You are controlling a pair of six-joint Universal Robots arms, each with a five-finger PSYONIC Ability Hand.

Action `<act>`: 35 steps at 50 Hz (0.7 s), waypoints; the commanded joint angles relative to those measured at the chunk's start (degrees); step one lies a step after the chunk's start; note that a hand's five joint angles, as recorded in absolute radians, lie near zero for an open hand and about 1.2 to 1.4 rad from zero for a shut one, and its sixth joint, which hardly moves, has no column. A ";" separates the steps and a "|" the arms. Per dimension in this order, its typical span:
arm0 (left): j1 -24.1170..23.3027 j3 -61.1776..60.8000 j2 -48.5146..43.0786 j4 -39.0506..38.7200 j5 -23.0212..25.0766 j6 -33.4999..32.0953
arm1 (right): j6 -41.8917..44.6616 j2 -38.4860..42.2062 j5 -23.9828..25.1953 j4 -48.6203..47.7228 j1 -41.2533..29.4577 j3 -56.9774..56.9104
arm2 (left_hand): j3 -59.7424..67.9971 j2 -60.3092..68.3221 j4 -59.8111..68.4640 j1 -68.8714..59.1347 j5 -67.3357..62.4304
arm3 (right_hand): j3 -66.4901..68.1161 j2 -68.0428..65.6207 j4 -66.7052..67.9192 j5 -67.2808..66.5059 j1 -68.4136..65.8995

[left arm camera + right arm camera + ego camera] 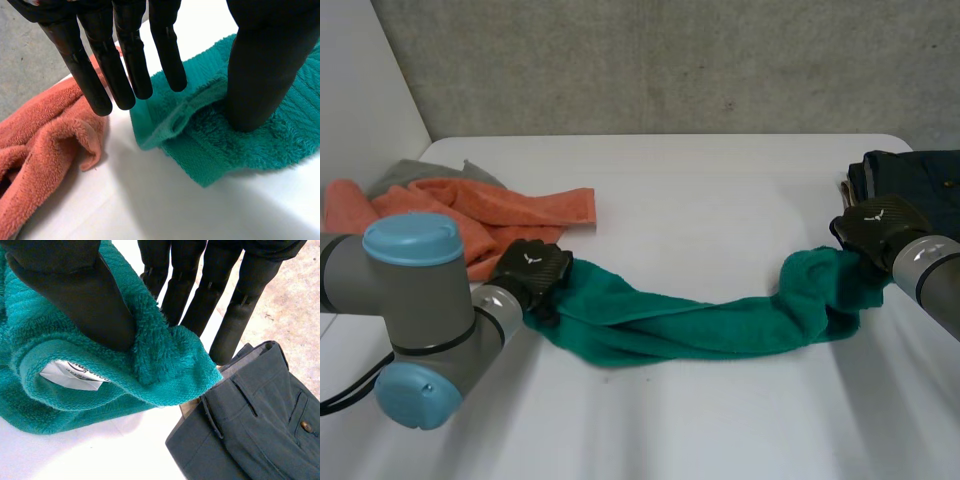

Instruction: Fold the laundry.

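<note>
A green towel (690,325) lies twisted in a long band across the table (700,190) between both hands. My left hand (532,268) is at the towel's left end. In the left wrist view its fingers (125,60) are straight and lifted off the cloth, while the thumb presses down on the green towel (280,140) near a corner. My right hand (878,225) has the right end. There the green towel (165,365) is pinched between the thumb (85,295) and the fingers, and a white label (72,375) shows in its fold.
An orange towel (480,205) is heaped at the far left, close to my left hand, with a grey cloth (405,175) behind it. Dark blue-grey trousers (910,170) lie folded at the right edge, right beside my right hand's fingertips.
</note>
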State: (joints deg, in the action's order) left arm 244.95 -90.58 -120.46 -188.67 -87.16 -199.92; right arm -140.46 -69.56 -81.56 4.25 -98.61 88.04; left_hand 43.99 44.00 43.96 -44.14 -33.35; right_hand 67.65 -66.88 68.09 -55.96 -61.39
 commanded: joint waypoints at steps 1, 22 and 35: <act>-0.08 3.65 -3.11 2.16 -0.03 -0.12 | 0.01 -0.05 -0.01 -0.03 -0.09 0.38 | 5.75 5.74 5.79 -5.60 -6.40 | 12.35 -13.12 11.91 -14.04 -18.61; -1.58 13.68 -3.21 13.33 -0.12 -0.82 | 0.01 0.12 0.08 -0.03 -0.35 1.08 | 4.41 4.40 4.45 -4.26 -5.05 | 12.35 -13.12 11.91 -14.04 -18.61; -1.05 19.74 -11.11 13.42 -0.29 -4.69 | 0.19 0.30 0.08 -0.74 -0.35 1.61 | 16.77 16.76 16.81 -16.62 -17.41 | 12.35 -13.12 11.91 -14.04 -18.61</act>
State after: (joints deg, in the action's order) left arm 243.85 -73.17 -128.15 -175.47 -87.42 -203.90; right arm -140.38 -69.38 -81.47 3.80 -99.05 89.54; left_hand 44.23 44.22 44.24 -44.40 -34.01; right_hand 67.65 -66.88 68.09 -55.96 -61.39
